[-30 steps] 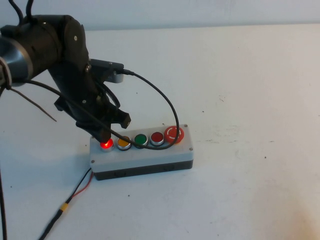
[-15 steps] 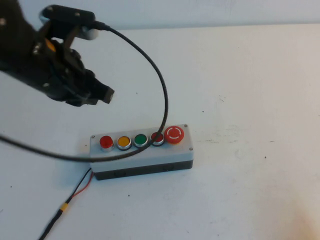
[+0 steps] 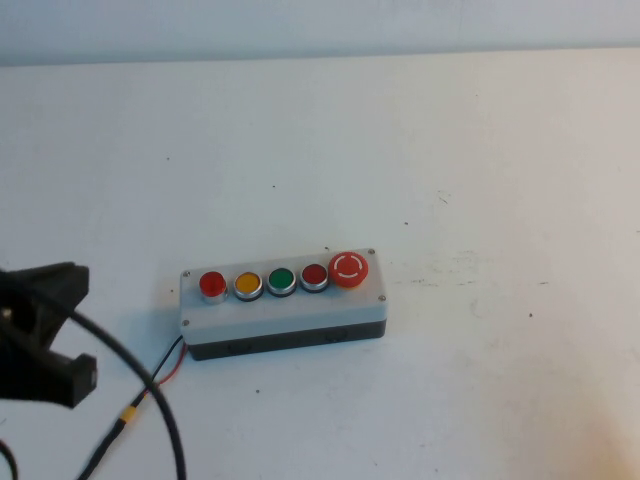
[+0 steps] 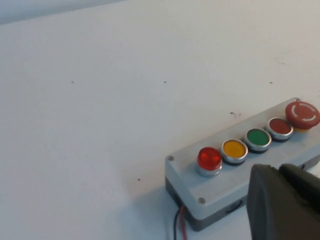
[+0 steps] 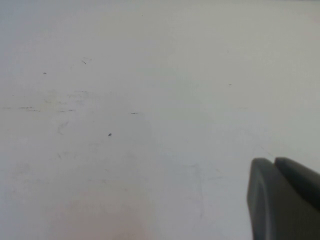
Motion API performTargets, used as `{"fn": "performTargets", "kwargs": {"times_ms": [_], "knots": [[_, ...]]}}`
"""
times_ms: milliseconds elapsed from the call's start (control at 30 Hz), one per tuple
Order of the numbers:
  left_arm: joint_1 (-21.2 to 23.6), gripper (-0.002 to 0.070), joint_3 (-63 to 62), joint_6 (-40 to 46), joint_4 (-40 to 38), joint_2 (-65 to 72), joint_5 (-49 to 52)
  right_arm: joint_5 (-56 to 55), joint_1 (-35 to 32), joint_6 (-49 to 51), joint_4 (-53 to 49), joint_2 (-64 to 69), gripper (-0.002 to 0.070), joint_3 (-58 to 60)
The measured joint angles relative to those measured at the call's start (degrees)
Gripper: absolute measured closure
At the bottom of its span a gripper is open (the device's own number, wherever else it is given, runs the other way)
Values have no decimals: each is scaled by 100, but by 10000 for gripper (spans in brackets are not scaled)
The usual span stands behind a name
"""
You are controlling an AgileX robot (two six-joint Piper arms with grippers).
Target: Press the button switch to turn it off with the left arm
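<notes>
The button switch (image 3: 212, 284) is the small bright-red button at the left end of the grey box's (image 3: 285, 312) row, and it shows no glow. It also shows in the left wrist view (image 4: 209, 159) on the grey box (image 4: 220, 192). My left gripper (image 3: 80, 378) is low at the left edge of the high view, well to the left of the box and clear of it. In the left wrist view the left gripper (image 4: 279, 171) has its fingers together and holds nothing. My right gripper (image 5: 274, 162) is shut and empty over bare table, outside the high view.
The row continues with a yellow button (image 3: 248, 283), a green button (image 3: 281, 279), a darker red button (image 3: 314, 275) and a large red mushroom button (image 3: 348, 268). A red and black wire (image 3: 165, 372) with a yellow tag (image 3: 128, 414) leaves the box's left end. The arm's black cable (image 3: 150, 390) loops across it.
My left arm has lifted off the button switch and swung away to the lower left edge. The button's glow, seen a second ago, is gone.
</notes>
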Motion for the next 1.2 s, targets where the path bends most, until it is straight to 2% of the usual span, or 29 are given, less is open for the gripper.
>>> {"fn": "performTargets", "kwargs": {"times_ms": [167, 500, 700, 867, 1033, 1200], "knots": [[0, 677, 586, 0, 606, -724, -102, 0, 0, 0, 0, 0, 692, 0], [0, 677, 871, -15, 935, -951, -176, 0, 0, 0, 0, 0, 692, 0], [27, 677, 1709, 148, 1051, -1769, -1815, 0, 0, 0, 0, 0, 692, 0], [460, 677, 2552, 267, 931, -2919, -2991, 0, 0, 0, 0, 0, 692, 0], [1091, 677, 3292, 479, 410, -3625, -3454, 0, 0, 0, 0, 0, 692, 0], [1195, 677, 3801, 513, 314, -4015, -3483, 0, 0, 0, 0, 0, 692, 0]]}}
